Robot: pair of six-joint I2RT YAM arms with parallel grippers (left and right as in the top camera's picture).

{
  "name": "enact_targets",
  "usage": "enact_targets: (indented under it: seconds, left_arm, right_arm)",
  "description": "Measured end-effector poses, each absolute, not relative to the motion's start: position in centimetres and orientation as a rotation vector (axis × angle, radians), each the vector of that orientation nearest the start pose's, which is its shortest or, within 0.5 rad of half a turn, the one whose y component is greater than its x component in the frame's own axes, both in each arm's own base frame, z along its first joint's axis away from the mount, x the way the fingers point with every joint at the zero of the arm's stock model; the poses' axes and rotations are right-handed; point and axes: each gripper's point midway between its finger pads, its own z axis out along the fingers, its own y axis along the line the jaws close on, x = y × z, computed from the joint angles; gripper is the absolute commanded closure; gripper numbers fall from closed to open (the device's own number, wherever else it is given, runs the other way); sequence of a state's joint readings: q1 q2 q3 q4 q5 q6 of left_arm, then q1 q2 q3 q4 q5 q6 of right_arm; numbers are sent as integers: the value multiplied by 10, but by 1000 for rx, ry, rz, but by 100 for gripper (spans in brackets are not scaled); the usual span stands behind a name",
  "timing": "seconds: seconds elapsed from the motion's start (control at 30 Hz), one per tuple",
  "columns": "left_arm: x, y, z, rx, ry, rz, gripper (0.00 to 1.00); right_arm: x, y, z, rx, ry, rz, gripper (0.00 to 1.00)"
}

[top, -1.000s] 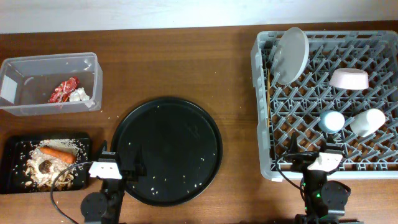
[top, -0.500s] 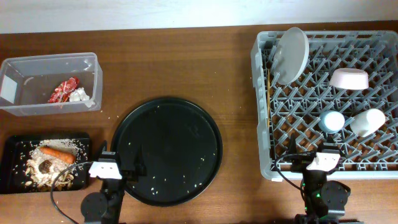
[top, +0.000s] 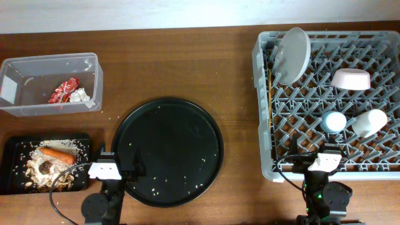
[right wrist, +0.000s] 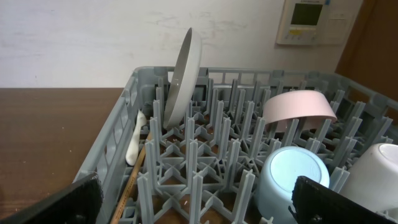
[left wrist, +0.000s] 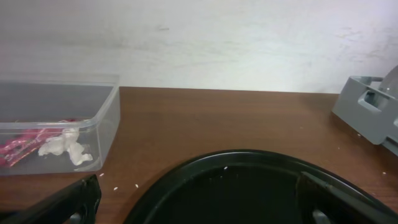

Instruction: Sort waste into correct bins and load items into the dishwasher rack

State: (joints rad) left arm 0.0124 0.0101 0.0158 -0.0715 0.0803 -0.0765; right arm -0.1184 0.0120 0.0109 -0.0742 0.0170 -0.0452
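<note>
Brown wood is making up the desk (top: 187, 62), with a pale wall running behind it. Both arms are sitting low at its near edge. The left pincer (left wrist: 199, 202) is holding its fingers wide apart with nothing between them, and the right pincer (right wrist: 196, 190) is doing the same.

Straight ahead of the right pincer, the dishwasher rack (top: 265, 112) is carrying every item. The white plate (right wrist: 183, 78) is standing on edge, ahead and left, with pegs propping it upright. The pale pink bowl (right wrist: 297, 109) is leaning on its side ahead and right. The pale blue cup (right wrist: 292, 180) and the white cup (right wrist: 376, 174) are lying among the pegs close on the right. The white fork (right wrist: 135, 144) and the wooden stick (right wrist: 134, 180) are resting along the rack's left wall.

Ahead and left of the left pincer, the clear tub (top: 19, 106) is keeping the red wrapper (top: 64, 91) and the white paper (top: 79, 95) together as dry rubbish. Just to its left, the black tray (top: 12, 147) is gathering the carrot (top: 57, 154), the dark lump (top: 45, 166) and the crumbs (top: 37, 178) as food waste. The round black tray (top: 167, 150), directly ahead, is bearing only pale specks. Sorting and loading are looking finished.
</note>
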Motion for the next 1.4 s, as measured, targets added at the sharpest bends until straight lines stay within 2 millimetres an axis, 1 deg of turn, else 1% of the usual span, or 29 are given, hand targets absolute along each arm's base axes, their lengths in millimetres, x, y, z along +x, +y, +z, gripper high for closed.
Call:
enact_targets:
  seconds: [0.17, 0.27, 0.43, 1.03, 1.4]
  left_arm:
    - [246, -9, 161, -20, 1638, -105, 1]
    - [246, -2, 160, -50, 1644, -71, 1]
    - [246, 2, 159, -65, 1644, -51, 1]
    - [246, 3, 159, -67, 1645, -47, 1]
    - [246, 3, 159, -27, 1646, -10, 1]
  right_arm:
    - [244, -32, 158, 73, 1646, -139, 1]
    - [244, -32, 158, 74, 1646, -139, 1]
    - [244, -32, 158, 72, 1646, -140, 2]
    - [244, -32, 158, 71, 1646, -141, 1]
    - [244, -32, 158, 70, 1647, -141, 1]
